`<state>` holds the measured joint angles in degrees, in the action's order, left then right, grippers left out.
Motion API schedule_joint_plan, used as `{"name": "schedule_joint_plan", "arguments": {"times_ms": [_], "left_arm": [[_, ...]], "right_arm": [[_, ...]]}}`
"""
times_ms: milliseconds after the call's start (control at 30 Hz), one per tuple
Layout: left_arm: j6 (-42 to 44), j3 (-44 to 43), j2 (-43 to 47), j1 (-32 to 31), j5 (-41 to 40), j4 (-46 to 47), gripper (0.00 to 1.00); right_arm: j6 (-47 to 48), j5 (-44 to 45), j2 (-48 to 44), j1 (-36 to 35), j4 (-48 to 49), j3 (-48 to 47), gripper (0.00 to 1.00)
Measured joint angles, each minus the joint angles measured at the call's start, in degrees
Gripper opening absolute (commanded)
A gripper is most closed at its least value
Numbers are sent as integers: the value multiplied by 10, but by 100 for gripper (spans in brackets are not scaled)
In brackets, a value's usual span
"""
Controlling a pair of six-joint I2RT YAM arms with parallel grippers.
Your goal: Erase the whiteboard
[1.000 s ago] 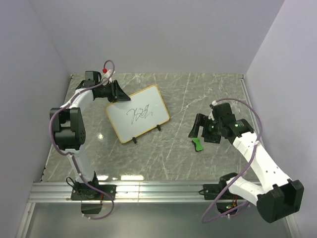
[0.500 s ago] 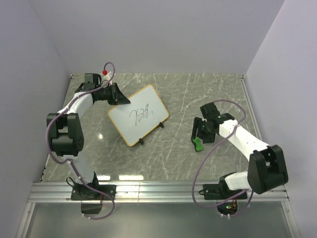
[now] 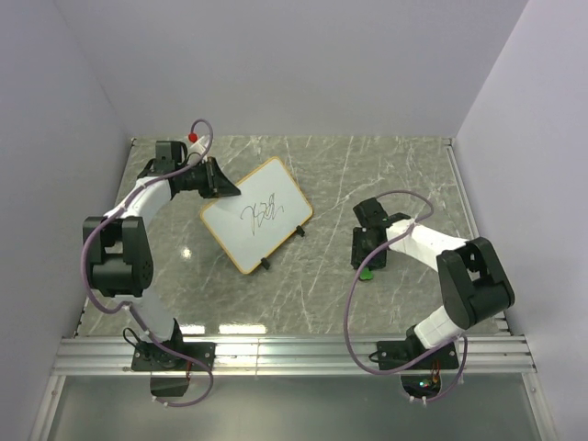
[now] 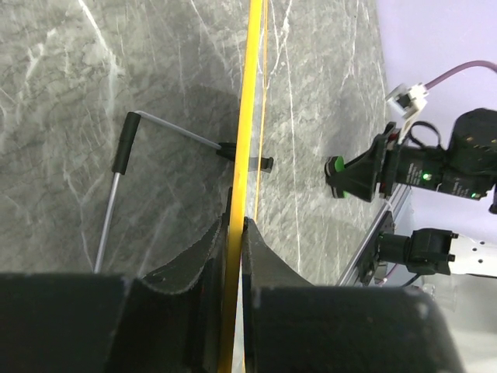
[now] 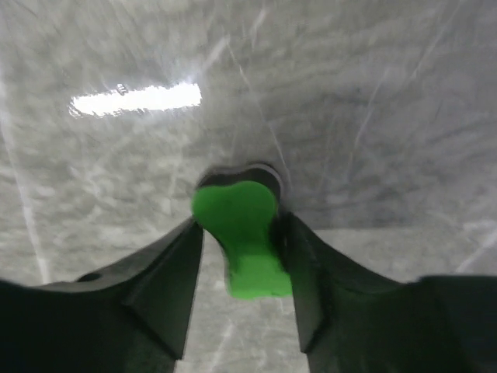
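The whiteboard (image 3: 260,223), white with a tan frame and a black scribble, sits tilted on the marble table. My left gripper (image 3: 219,185) is shut on its far left frame edge. In the left wrist view the frame (image 4: 248,116) runs edge-on between my pads (image 4: 235,227). The small green eraser (image 3: 367,272) lies on the table to the right. My right gripper (image 3: 369,257) is over it. In the right wrist view the eraser (image 5: 242,233) lies between my open fingers (image 5: 240,224), near the right finger and with a gap on the left.
A black foot (image 3: 265,264) sticks out at the board's near edge, and another (image 3: 302,230) at its right. A thin wire stand with a black tip (image 4: 124,148) shows behind the board. An aluminium rail (image 3: 294,354) runs along the table's near edge. Walls close in on left, back and right.
My right arm swung left and down until its fingers straddle the green eraser. My left gripper closed on the board, which turned and shifted slightly.
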<state>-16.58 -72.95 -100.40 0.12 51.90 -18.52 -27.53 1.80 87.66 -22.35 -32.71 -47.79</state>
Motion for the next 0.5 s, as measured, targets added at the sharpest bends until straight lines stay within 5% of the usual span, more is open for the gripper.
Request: {"name": "schedule_joint_plan", "arguments": {"times_ms": [133,233,300,500], "left_arm": [[0,13,10,-1,-5,7,3],[0,25,18,0,-8,14,2],[0,35,26,0,-10,18,2],[-4,64,52,-1,-25,24,0]], "right_arm": [[-3,6,8,-15,15,4,36],[-9,7,9,-19,19,5,9],[-11,9,9,-19,18,5,0],[-16,3,7,-25,-13,-21,0]]}}
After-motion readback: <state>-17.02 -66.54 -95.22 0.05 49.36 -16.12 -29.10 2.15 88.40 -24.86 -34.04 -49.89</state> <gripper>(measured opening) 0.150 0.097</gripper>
